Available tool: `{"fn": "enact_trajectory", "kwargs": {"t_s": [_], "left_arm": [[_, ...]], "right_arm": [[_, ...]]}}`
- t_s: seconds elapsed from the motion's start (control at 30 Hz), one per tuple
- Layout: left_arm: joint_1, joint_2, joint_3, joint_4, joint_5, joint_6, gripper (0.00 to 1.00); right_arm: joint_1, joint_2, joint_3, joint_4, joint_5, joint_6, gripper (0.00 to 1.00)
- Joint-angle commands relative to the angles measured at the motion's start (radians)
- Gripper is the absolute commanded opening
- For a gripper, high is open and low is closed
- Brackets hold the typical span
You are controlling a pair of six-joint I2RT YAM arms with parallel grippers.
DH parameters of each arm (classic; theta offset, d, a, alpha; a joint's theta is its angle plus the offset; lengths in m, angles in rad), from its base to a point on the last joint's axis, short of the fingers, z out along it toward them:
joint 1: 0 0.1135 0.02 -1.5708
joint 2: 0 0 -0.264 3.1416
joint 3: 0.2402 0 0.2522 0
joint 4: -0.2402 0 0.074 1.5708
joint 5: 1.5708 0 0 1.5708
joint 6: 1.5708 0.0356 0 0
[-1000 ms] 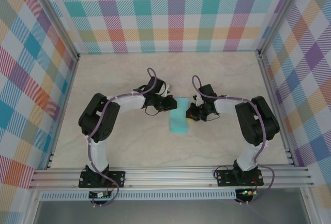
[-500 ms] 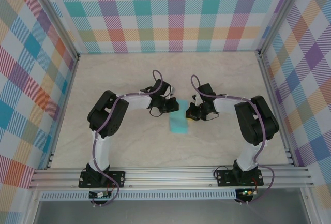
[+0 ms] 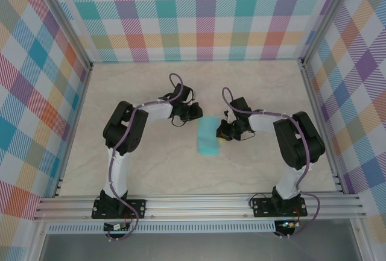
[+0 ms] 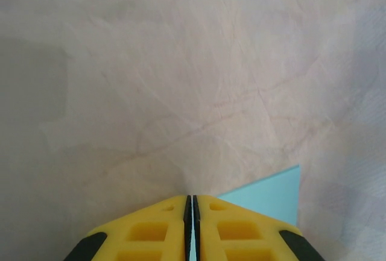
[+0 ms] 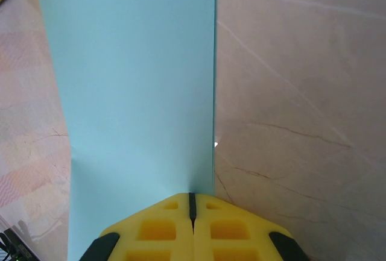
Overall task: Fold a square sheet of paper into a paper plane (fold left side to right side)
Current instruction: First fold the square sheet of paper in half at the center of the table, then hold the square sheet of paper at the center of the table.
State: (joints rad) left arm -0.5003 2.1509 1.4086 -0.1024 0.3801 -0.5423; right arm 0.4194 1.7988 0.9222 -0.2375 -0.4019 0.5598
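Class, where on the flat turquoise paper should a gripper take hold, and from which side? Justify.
Probably its long right edge. The turquoise paper lies flat on the table, so only an edge offers anything to pinch. Come in low from the right, where the shut right gripper sits at that edge, slipping one finger underneath.

paper: one, a turquoise folded sheet
hands: two, the left hand [image 3: 193, 111] and the right hand [image 3: 222, 133]
arms [image 3: 123, 131]: two
counter [image 3: 151, 164]: one
plaid walls [image 3: 205, 14]: three
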Motion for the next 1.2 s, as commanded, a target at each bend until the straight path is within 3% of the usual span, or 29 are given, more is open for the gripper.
{"fn": "enact_trajectory", "kwargs": {"t_s": [0.0,0.27,0.43,0.53,0.77,1.17], "left_arm": [[0.042,0.041,0.034,0.000,-0.061,-0.009,0.13],[0.068,-0.181,-0.101,0.019,-0.070,0.020,0.15],[0.027,-0.302,-0.225,0.069,0.018,0.013,0.15],[-0.025,-0.284,-0.252,0.102,0.084,-0.006,0.15],[-0.113,-0.145,-0.215,0.135,0.069,-0.040,0.15],[-0.155,-0.114,-0.213,0.032,-0.066,-0.002,0.14]], "right_arm": [[0.009,0.068,-0.051,-0.111,0.141,-0.020,0.00],[0.010,0.056,-0.049,-0.099,0.127,-0.013,0.00],[0.012,0.053,-0.046,-0.098,0.132,-0.013,0.00],[0.015,0.055,-0.045,-0.098,0.132,-0.013,0.00],[0.015,0.055,-0.043,-0.100,0.128,-0.012,0.00],[-0.021,-0.027,-0.022,0.008,-0.028,-0.002,0.00]]}}
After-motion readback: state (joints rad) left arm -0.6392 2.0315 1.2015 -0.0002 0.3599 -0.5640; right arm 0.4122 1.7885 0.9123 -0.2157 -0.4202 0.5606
